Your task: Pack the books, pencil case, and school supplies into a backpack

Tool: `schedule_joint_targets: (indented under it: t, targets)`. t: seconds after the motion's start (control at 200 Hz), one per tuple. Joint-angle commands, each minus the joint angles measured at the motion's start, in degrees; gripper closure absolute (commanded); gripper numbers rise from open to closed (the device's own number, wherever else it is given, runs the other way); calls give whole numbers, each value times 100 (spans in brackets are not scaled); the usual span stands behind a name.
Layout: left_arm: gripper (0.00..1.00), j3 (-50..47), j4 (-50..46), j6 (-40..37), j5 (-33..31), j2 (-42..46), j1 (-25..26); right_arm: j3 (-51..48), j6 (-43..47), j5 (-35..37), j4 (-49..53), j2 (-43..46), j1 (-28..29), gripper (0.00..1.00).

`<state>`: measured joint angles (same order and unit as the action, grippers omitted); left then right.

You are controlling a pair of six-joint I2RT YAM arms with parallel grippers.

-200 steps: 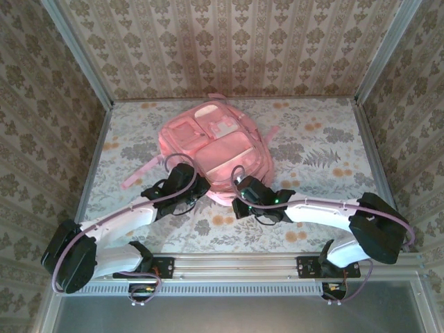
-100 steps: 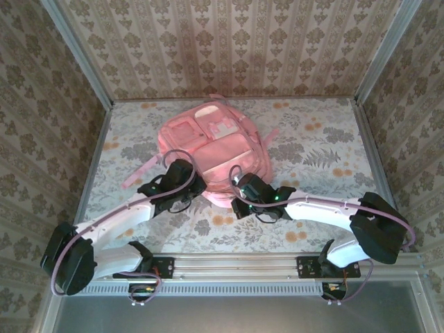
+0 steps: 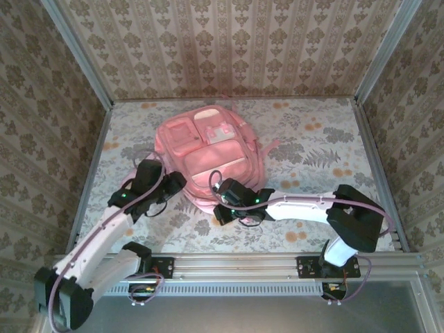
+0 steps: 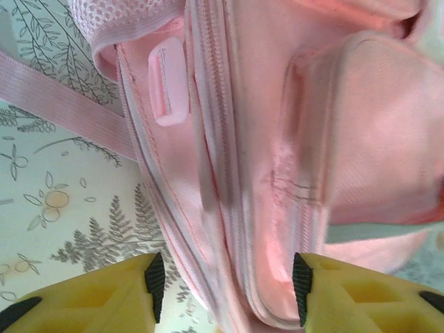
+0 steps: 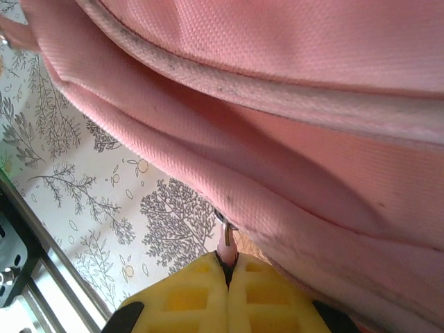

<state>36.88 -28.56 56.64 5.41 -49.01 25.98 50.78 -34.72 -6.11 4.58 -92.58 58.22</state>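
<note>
Your right pincer (image 5: 227, 267): clenched on a pink zipper pull (image 5: 225, 239) at the near edge of the backpack (image 3: 208, 149).

Your left pincer (image 4: 225, 288): released, fingers apart on either side of the backpack's zippered left edge, gripping nothing.

Pink strap (image 4: 62, 94): flat on the floral counter (image 3: 312, 159), just left.

Backpack: light pink, pockets up, mid-counter.

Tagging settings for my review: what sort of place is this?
Probably a staged robot test booth, not a real room: wallpapered panels in metal framing enclose a floral-covered table, and a pink backpack lies on it.
</note>
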Motion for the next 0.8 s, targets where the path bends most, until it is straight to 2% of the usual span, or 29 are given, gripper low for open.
schedule_joint_targets:
  t: [0.0,0.055,0.17,0.35,0.555,0.795]
  targets:
    - [44,-400,-501,449,235,491,-125,229,-472,-114,-487,-270,116,100]
    - [43,-689,-485,828,269,748,-108,229,-605,-143,-704,-375,161,100]
    - [39,-1474,207,1595,428,1354,-23,295,-807,-172,-990,-615,261,100]
    - [36,-1672,625,1939,-16,1656,562,372,-857,-125,-1029,-771,320,100]
    - [37,-1746,1246,2276,-350,1495,962,306,-870,-113,-1042,-754,322,100]
    - [45,-1777,1970,2387,-478,672,1127,283,-818,-102,-1006,-730,322,100]
